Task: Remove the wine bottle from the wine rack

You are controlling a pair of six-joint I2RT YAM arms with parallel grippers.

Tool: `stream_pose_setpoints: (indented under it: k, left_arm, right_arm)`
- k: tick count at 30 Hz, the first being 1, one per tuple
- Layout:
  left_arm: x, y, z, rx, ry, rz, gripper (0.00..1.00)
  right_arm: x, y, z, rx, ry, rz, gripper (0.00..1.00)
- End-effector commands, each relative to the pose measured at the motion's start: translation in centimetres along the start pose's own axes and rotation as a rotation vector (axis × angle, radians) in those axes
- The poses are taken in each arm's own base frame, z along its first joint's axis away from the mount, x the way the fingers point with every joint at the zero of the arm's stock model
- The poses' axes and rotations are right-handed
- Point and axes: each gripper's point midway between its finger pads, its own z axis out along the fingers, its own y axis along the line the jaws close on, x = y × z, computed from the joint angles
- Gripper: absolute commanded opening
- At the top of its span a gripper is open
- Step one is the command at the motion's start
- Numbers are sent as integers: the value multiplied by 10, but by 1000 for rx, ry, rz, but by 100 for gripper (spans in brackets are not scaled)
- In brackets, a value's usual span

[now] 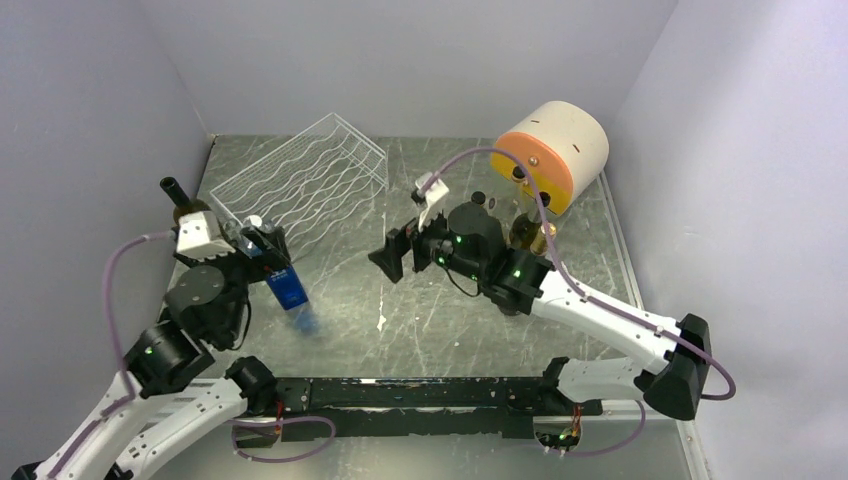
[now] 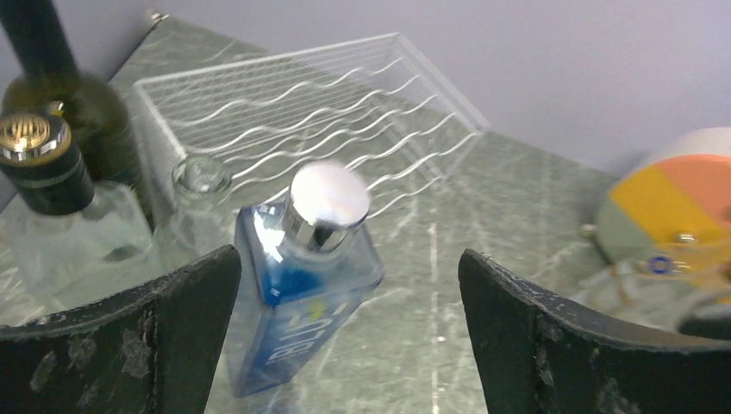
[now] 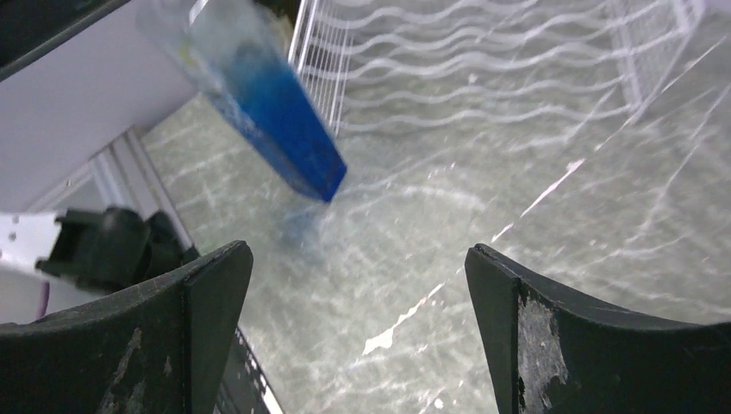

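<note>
The white wire wine rack (image 1: 300, 175) lies at the back left with no bottle on it. It also shows in the left wrist view (image 2: 345, 112) and the right wrist view (image 3: 483, 78). A blue square bottle (image 1: 287, 285) with a silver cap stands upright and blurred in front of the rack. My left gripper (image 1: 260, 238) is open around its top. In the left wrist view the bottle (image 2: 297, 285) stands near the left finger of that gripper (image 2: 349, 257). My right gripper (image 1: 398, 250) is open and empty, facing the bottle (image 3: 276, 112); its jaws (image 3: 358, 252) stand wide apart.
A dark green bottle (image 1: 180, 200) stands by the left wall. A clear bottle with a black and gold cap (image 2: 43, 164) and an open clear bottle (image 2: 200, 177) stand beside it. A cream and orange drum (image 1: 555, 150) lies at the back right, with a gold-topped bottle (image 1: 530, 235) by the right arm.
</note>
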Motion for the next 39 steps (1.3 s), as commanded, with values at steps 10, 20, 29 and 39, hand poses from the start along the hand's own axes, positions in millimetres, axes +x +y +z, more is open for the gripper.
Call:
stream_pose_setpoints:
  k: [10,20,29,39]
  left_arm:
    - [-87,-86,-15,316,63,207,100]
    - [-148,-155,45,366,-55,358,100]
    - [-194,-120,87,403,-102,161,100]
    - [-204,-111,31,438,-181,54,100]
  right_arm:
    - [-108,-74,-17,390,-27,-103,100]
    - [-173,-155,-84,642,-124,-4,100]
    - [-174,-183,-169,796,-240,104,100]
    - [-192,-155,-247,861,-403,62,100]
